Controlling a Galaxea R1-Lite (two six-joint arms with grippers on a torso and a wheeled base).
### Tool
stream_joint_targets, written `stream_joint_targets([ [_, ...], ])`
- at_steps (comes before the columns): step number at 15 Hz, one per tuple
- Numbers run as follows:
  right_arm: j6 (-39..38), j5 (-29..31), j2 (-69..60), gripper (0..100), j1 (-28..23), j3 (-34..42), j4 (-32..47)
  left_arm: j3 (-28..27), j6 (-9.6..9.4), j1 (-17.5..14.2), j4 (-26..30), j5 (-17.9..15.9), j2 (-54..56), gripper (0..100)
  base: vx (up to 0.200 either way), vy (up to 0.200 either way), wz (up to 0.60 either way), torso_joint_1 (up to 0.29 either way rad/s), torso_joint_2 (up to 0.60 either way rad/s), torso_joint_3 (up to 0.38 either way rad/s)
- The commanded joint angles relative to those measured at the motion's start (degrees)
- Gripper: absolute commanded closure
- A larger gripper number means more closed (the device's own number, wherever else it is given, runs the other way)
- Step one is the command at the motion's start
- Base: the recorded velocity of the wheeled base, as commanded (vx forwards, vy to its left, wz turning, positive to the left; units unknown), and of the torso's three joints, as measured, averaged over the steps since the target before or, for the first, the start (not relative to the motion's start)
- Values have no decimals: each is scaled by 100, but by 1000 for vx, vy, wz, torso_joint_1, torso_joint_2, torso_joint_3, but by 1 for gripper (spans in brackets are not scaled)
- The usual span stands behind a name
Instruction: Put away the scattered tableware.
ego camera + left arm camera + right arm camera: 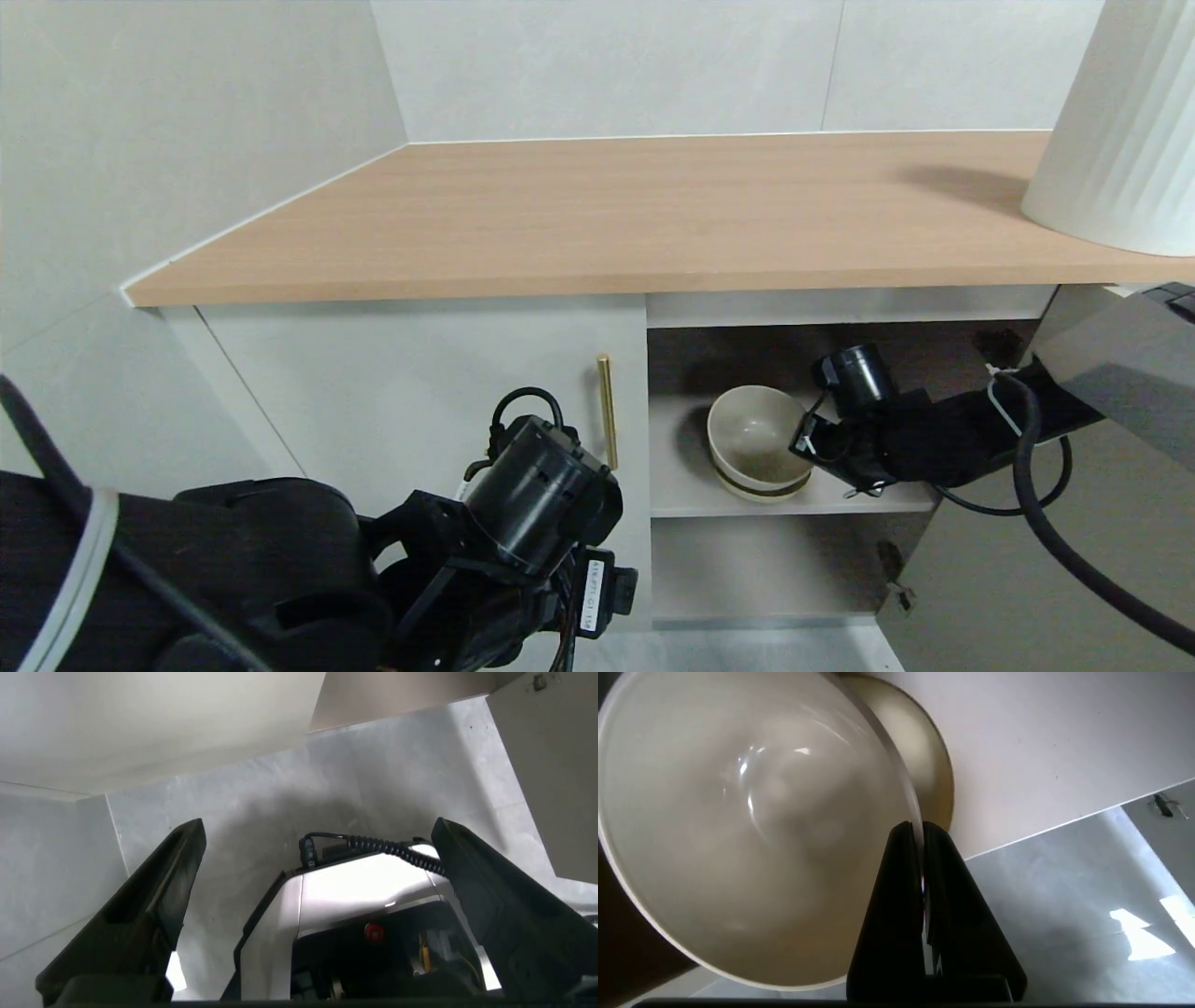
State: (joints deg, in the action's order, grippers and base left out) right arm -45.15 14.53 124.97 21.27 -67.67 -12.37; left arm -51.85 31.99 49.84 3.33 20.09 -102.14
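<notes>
A cream bowl point(752, 434) leans tilted inside the open cabinet, resting in a second bowl with a brown stripe point(761, 485) on the middle shelf point(691, 495). My right gripper point(805, 446) reaches into the cabinet from the right and is shut on the cream bowl's rim. In the right wrist view the cream bowl point(757, 812) looms close, my right gripper point(923, 873) pinches its edge, and the second bowl point(929, 765) peeks from behind. My left gripper point(318, 905) hangs low in front of the closed door, open and holding nothing.
The wooden countertop point(653, 215) carries a white ribbed container point(1130, 131) at the right. The left cabinet door has a gold handle point(607, 411). The right door point(990, 560) stands swung open beside my right arm. A lower shelf lies beneath.
</notes>
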Motion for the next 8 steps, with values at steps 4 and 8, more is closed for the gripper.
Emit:
stream_joint_targets([
  [4, 130, 243, 151, 100, 0, -1, -2, -1, 0, 0, 1, 12, -7, 0, 0, 0, 0, 0, 0, 0],
  [8, 156, 243, 142, 100, 0, -1, -2, -1, 0, 0, 1, 4, -7, 0, 0, 0, 0, 0, 0, 0],
])
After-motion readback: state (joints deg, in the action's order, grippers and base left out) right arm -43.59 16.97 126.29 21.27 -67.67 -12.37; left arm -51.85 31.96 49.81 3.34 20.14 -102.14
